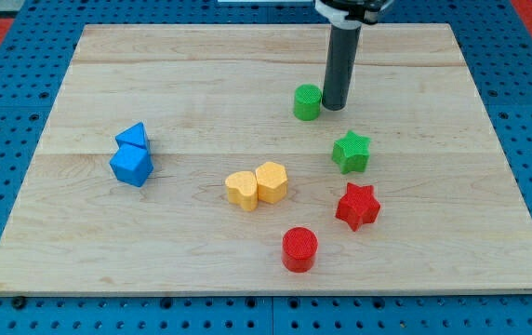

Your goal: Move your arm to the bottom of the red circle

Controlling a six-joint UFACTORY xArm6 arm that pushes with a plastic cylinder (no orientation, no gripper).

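The red circle is a short red cylinder near the board's bottom edge, a little right of centre. My tip is the lower end of a dark rod coming down from the view's top. It rests just right of the green cylinder, far above the red circle. A red star lies up and to the right of the red circle.
A green star sits between my tip and the red star. Two yellow blocks touch each other left of the red star. Two blue blocks sit together at the left. The wooden board lies on a blue pegboard.
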